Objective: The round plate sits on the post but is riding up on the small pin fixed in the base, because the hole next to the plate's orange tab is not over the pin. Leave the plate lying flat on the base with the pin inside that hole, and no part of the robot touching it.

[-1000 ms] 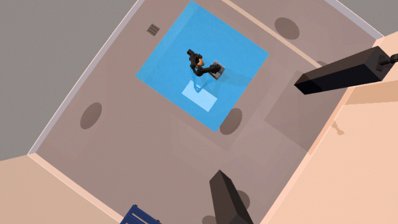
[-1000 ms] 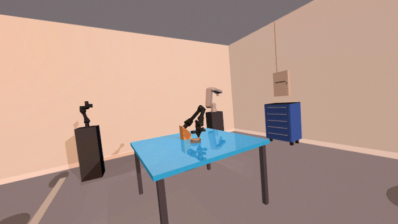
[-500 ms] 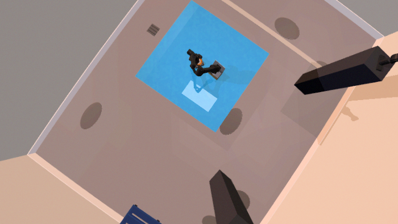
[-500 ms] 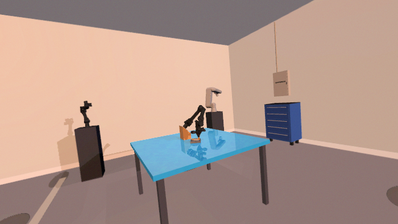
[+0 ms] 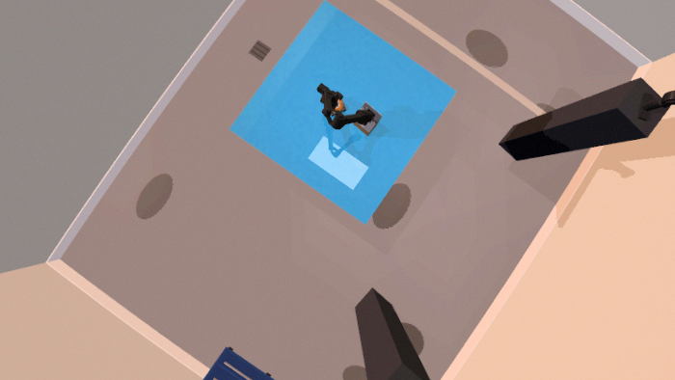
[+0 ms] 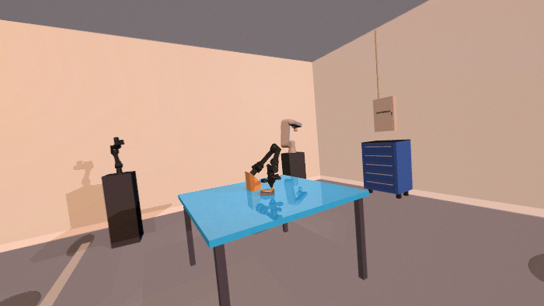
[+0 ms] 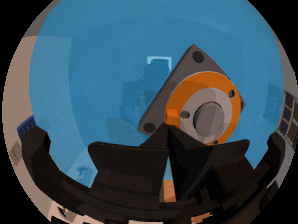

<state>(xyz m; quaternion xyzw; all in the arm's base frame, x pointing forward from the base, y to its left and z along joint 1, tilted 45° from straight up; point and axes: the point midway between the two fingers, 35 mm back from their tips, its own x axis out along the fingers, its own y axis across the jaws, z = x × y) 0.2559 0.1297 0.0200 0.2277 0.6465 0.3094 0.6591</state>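
The gripper (image 5: 370, 116) (image 6: 271, 188) (image 7: 165, 127) is clenched with nothing between its fingers, its tips at the orange tab (image 7: 171, 118) of the round plate (image 6: 266, 190) (image 7: 191, 86); whether they touch it, I cannot tell. In the wrist view, the tab lies toward nine o'clock from the post (image 7: 209, 120), which stands up through the plate above the grey base (image 5: 377, 116) (image 6: 267, 193) (image 7: 187, 62). Dark holes show in the plate near nine, between one and two, and about six o'clock around the post. The pin cannot be made out, nor can I tell whether the plate lies fully flat. From above, the base rests on the blue worktop (image 5: 270, 111) (image 6: 233, 221), at about four o'clock from the arm's orange mount (image 5: 339, 104) (image 6: 252, 182).
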